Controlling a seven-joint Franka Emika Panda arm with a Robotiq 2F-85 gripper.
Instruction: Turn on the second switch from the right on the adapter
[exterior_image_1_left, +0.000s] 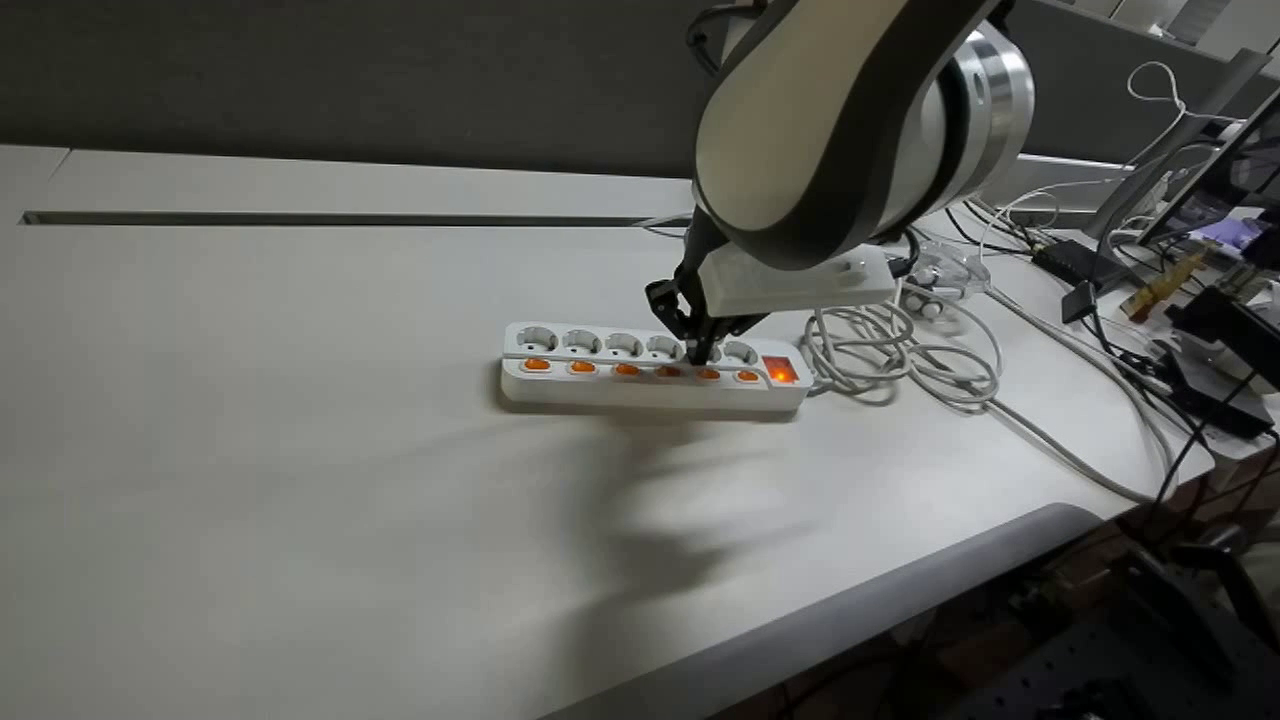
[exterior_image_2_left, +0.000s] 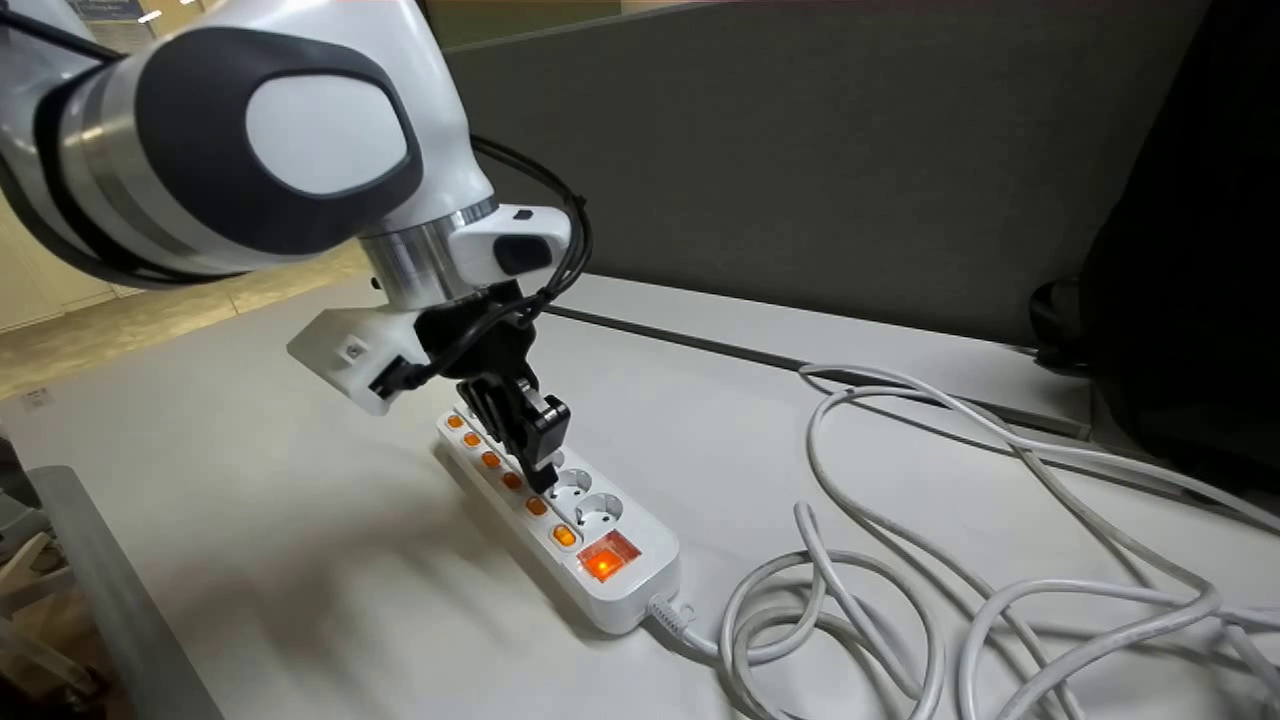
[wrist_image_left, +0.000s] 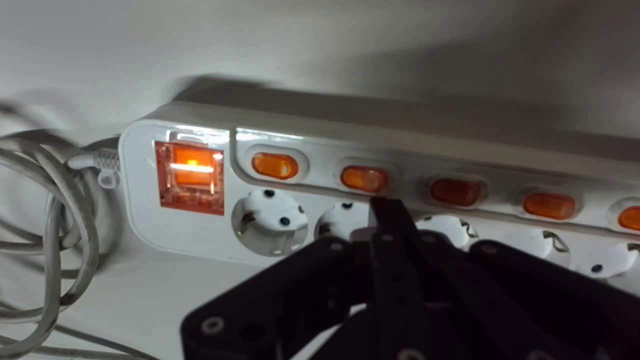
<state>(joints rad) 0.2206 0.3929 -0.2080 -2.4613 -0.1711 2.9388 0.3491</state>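
We have the adapter (exterior_image_1_left: 650, 394) lying on the worktop (exterior_image_1_left: 300, 500) between its edge at the partition (exterior_image_1_left: 400, 90) and the rounded grey edge (exterior_image_1_left: 830, 630) opposite. The gripper (wrist_image_left: 386, 206), closed up and holding nothing, hangs just beside the second switch (wrist_image_left: 364, 179), counting small ones from the end with the cable (wrist_image_left: 52, 250); we cannot tell whether it touches. Its tip overlies the neighbouring socket (wrist_image_left: 342, 220) in the wrist view, so a straight push could, we judge, dip in and miss; a drift away from the cable might tip the third switch (wrist_image_left: 455, 192). We see nothing clamping the adapter, so a slanted shove could slide it toward either edge.
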